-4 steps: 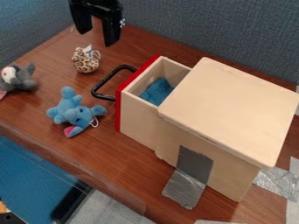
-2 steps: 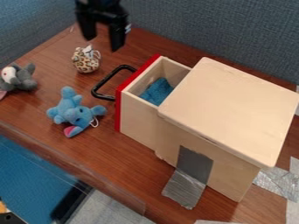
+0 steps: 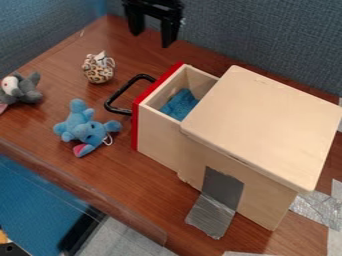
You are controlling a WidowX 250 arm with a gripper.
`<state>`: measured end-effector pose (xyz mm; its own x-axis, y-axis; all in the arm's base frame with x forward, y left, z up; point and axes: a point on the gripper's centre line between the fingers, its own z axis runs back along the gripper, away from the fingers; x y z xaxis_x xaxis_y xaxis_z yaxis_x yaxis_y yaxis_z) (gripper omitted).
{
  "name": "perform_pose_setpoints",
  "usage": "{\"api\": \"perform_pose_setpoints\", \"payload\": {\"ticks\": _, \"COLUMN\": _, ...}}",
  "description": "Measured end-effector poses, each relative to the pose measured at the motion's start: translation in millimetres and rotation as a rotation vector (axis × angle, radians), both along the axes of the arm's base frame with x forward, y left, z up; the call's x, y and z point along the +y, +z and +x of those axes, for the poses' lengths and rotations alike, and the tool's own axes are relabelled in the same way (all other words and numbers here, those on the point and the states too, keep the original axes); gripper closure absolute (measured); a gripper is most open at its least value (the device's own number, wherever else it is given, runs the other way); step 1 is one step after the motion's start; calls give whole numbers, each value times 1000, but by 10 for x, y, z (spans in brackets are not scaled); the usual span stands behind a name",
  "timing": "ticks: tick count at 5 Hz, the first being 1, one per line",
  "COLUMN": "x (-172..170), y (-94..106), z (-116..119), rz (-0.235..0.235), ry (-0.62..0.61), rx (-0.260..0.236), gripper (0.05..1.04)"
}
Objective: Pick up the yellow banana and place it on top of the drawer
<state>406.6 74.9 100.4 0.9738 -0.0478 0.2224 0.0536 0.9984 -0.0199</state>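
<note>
- Gripper (image 3: 151,40): black, at the top of the view, hanging with its fingers pointing down near the far corner of the brown wooden table (image 3: 147,180); the fingers stand wide apart, with a gap between them;
- Cabinet (image 3: 274,202): pale wood, standing toward the table's right side as seen; its flat top panel (image 3: 264,122) is level and bare;
- Drawer (image 3: 157,135): pulled partly out of the cabinet toward the left of the view; red front panel (image 3: 135,125), with a black loop handle (image 3: 118,96) projecting from it;
- Blue item (image 3: 179,104): inside the drawer, against the cabinet end of the visible opening; its kind cannot be told;
- Spotted plush toy (image 3: 98,69): on the table, between the far corner and the handle;
- Blue plush elephant (image 3: 87,129): on the table, near the red front panel and apart from it, between the handle and the table's near edge;
- Grey plush toy (image 3: 25,90): at the left margin of the view, on the table's left portion;
- Grey tape (image 3: 212,215): running from the cabinet's side down onto the table; silvery tape (image 3: 317,206) lies by the cabinet's right side;
- Blue-grey partition (image 3: 267,35): upright behind the table's far edge.
</note>
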Motion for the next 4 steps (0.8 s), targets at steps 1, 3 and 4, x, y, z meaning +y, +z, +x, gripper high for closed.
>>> {"api": "perform_pose_setpoints", "payload": {"ticks": 1, "x": -129, "y": -240, "z": 143, "rz": -16, "ry": 45, "rx": 38, "gripper": 83}}
{"api": "perform_pose_setpoints", "payload": {"ticks": 3, "x": -303, "y": -612, "z": 386, "rz": -27, "ry": 110, "rx": 61, "gripper": 84}}
{"api": "perform_pose_setpoints", "payload": {"ticks": 4, "x": -414, "y": -702, "z": 415, "rz": -33, "ry": 108, "rx": 63, "gripper": 84}}
